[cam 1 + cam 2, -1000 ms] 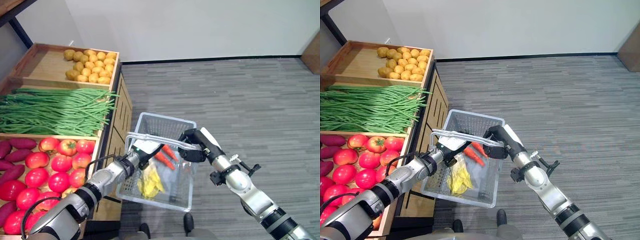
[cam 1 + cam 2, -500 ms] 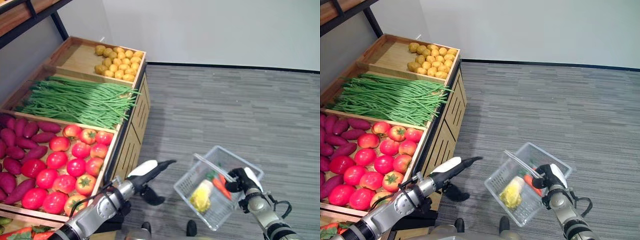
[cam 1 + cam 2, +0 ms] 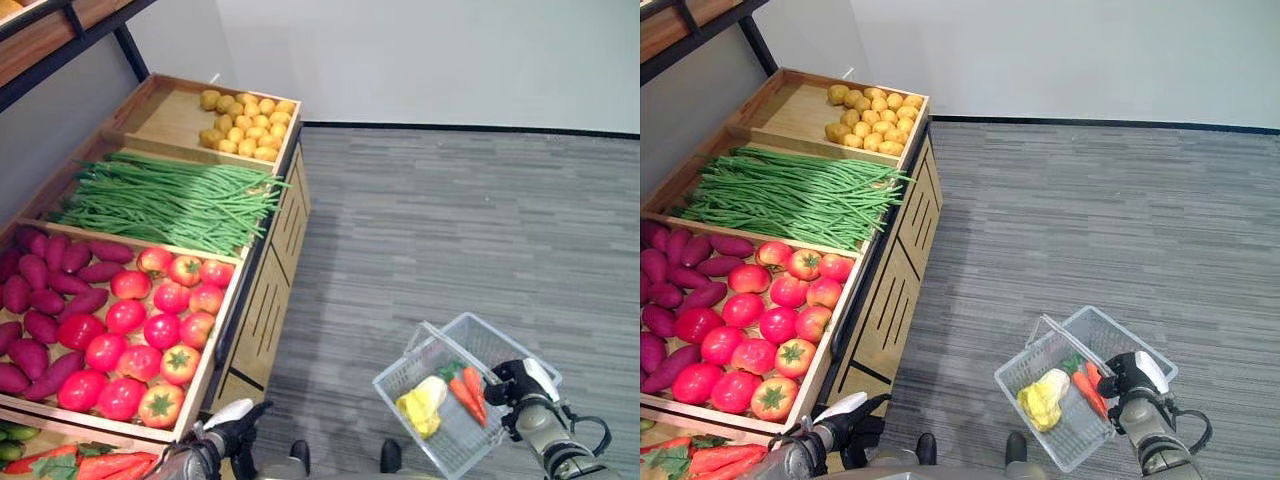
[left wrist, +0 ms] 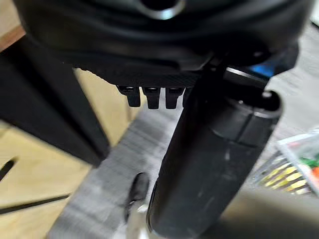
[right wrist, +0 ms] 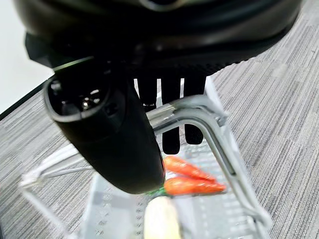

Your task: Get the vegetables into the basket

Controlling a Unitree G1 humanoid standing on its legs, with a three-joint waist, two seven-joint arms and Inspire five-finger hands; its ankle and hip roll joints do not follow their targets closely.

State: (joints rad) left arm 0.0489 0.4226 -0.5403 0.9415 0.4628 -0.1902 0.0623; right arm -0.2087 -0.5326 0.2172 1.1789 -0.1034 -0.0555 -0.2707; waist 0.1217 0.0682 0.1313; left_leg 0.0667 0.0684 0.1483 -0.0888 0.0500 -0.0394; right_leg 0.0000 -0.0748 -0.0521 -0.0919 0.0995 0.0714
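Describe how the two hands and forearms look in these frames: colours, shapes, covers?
Right hand: dark, blocky, with a white cover on the back, on a silver-grey forearm ringed with dark bands. In its wrist view the thumb is a thick glossy black cylinder and the fingers are a row of flat black bars. Left hand: dark, white cover on the back, silver-grey forearm. Its thumb looks matte black and scuffed.

Left hand (image 4: 209, 149) hangs over grey carpet (image 4: 99, 194) – fingers open, holding nothing – basket (image 4: 294, 164) corner peeking in beside it.
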